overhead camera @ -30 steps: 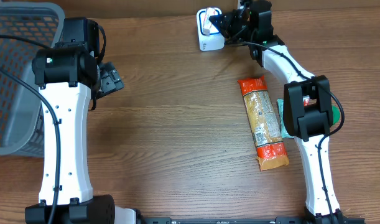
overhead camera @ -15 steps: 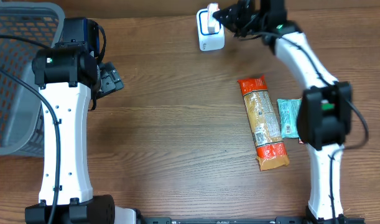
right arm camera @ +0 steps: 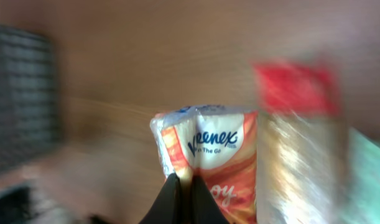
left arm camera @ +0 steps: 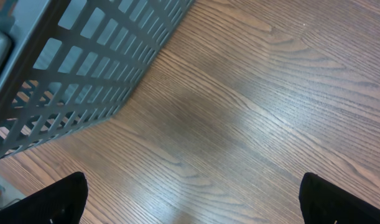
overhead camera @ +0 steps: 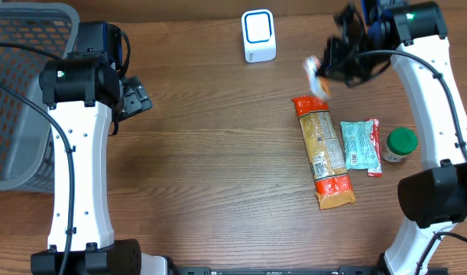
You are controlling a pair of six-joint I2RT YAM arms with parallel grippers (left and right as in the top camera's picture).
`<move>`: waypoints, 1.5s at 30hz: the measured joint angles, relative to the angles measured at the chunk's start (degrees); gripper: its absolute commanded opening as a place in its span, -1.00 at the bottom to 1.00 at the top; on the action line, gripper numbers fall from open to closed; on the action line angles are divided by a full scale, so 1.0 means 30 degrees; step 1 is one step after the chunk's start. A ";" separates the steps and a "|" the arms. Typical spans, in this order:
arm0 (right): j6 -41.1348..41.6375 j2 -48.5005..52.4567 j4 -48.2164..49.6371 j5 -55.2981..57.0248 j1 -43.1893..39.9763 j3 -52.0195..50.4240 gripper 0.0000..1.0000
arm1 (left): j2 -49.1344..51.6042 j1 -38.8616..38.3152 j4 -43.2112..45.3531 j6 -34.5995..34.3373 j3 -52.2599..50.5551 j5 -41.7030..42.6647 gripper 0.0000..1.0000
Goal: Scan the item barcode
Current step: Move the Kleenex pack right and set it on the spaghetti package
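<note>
The item is a small orange and white Kleenex tissue pack [overhead camera: 316, 72], held in the air over the table by my right gripper [overhead camera: 334, 63], to the right of the white barcode scanner [overhead camera: 258, 35]. In the blurred right wrist view the pack [right arm camera: 208, 149] fills the middle, with the right gripper [right arm camera: 185, 190] shut on its lower edge. My left gripper [overhead camera: 137, 99] hangs beside the basket, well to the left. The left gripper [left arm camera: 193, 202] is open, and between its dark fingertips [left arm camera: 59, 199] there is only bare wood.
A grey mesh basket [overhead camera: 19, 92] stands at the far left, its wall [left arm camera: 84, 68] close to the left gripper. Below the held pack lie a long orange noodle packet [overhead camera: 323, 149], a teal packet [overhead camera: 355, 145] and a green-lidded jar [overhead camera: 401, 143].
The right arm has swung right and away from the scanner, carrying the tissue pack with it. The left arm has not moved.
</note>
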 measured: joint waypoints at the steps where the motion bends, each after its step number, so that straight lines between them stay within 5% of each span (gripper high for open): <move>1: -0.0262 0.0022 -0.0546 0.0838 0.0000 -0.0342 -0.93 | 0.0000 0.0000 0.0000 0.0000 0.0000 0.0000 0.99; 6: -0.0954 0.0036 -0.0736 0.3439 0.0000 -0.3104 -0.76 | 0.0000 0.0000 0.0007 0.0000 0.0000 -0.0007 0.99; 7: -0.1115 0.0036 -0.0386 0.3767 0.0000 -0.4029 -0.49 | 0.0000 0.0000 0.0000 0.0000 0.0000 -0.0007 0.99; 11: -0.1290 0.0160 0.1319 0.4459 0.0000 -0.6754 0.03 | 0.0000 0.0000 0.0007 0.0000 0.0000 -0.0007 1.00; 14: -0.1406 0.0357 0.2127 0.4838 0.0000 -0.8218 0.59 | 0.0000 0.0000 0.0000 0.0000 0.0000 -0.0007 0.99; 15: -0.1479 0.0423 0.2164 0.4940 0.0000 -0.8408 1.00 | 0.0000 0.0000 0.0000 0.0000 0.0000 -0.0007 0.99; 45: -0.1501 -0.0291 0.2310 0.5187 0.0000 -0.7584 1.00 | 0.0000 0.0000 0.0000 0.0000 0.0000 -0.0007 0.99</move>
